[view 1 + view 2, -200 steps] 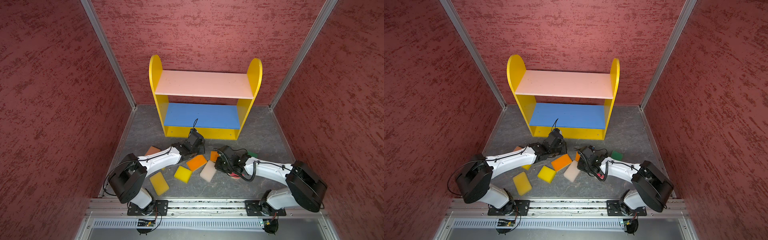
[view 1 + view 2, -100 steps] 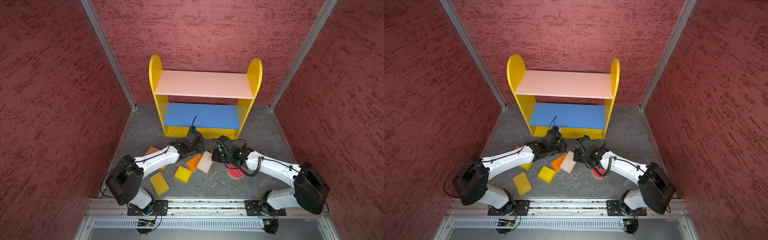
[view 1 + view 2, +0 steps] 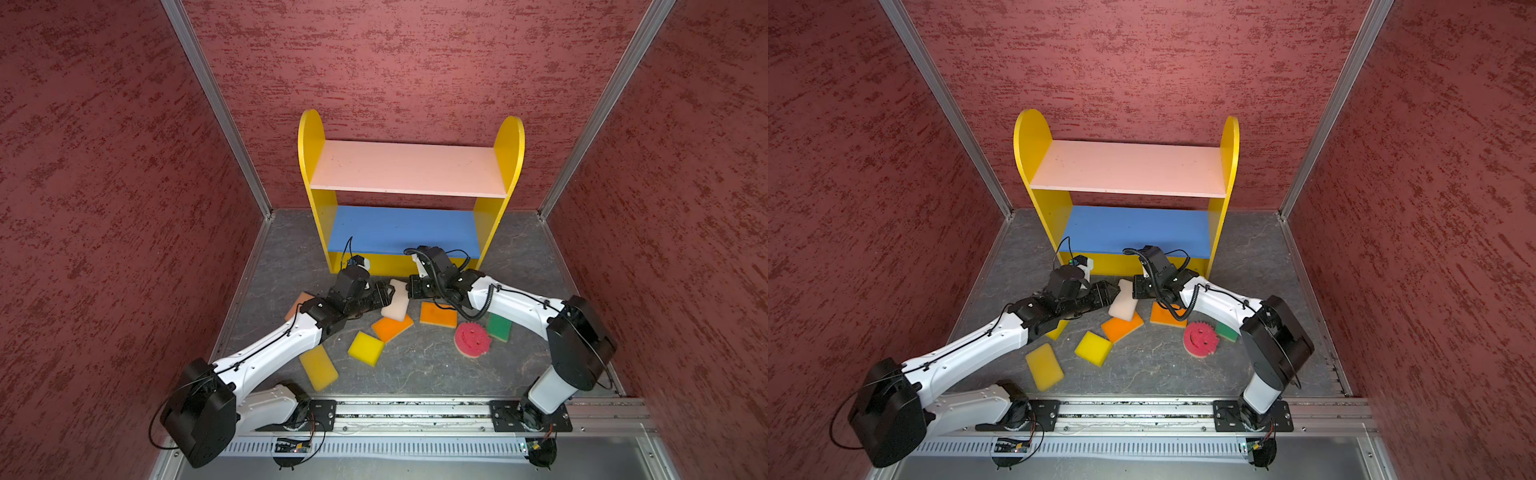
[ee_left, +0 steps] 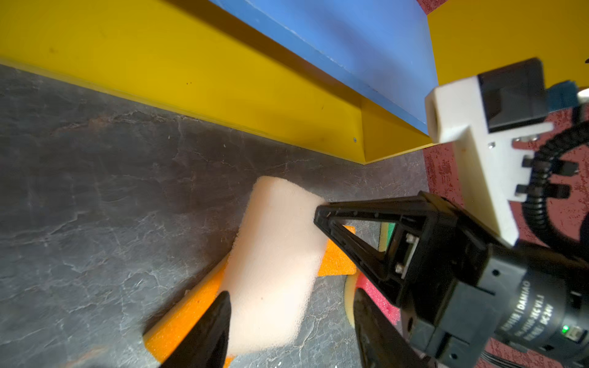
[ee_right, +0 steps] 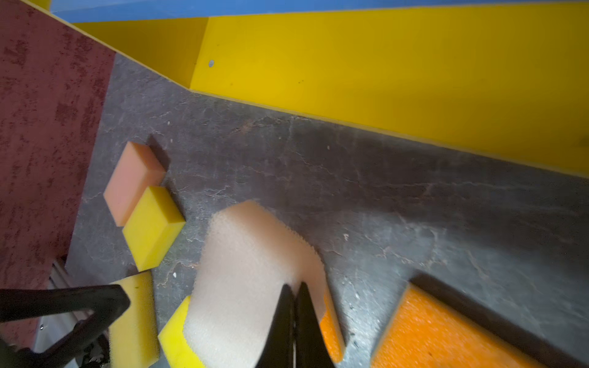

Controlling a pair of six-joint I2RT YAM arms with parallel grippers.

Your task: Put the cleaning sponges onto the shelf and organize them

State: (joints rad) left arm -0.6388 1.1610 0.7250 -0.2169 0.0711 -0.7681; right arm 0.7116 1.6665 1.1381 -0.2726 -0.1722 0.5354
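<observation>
My right gripper [image 3: 409,291] [image 5: 294,286] is shut on one edge of the cream sponge [image 3: 397,301] [image 5: 248,280] and holds it tilted over an orange sponge [image 3: 392,326], just in front of the shelf [image 3: 409,170] [image 3: 1129,166]. My left gripper [image 3: 386,293] [image 4: 291,294] is open, and the cream sponge's [image 4: 277,255] other end lies between its fingers. On the floor lie another orange sponge [image 3: 438,313], two yellow sponges [image 3: 365,348] [image 3: 319,368], a green sponge [image 3: 498,327] and the round pink sponge [image 3: 472,338]. All shelf boards are bare.
A peach sponge [image 5: 130,183] and a third yellow sponge [image 5: 153,226] lie side by side under my left arm, near the left wall. Red walls enclose the grey floor [image 3: 415,365]. A metal rail [image 3: 415,411] runs along the front edge.
The right gripper has carried the cream sponge left and toward the shelf, uncovering the pink and green sponges. The left gripper has opened around the sponge's free end.
</observation>
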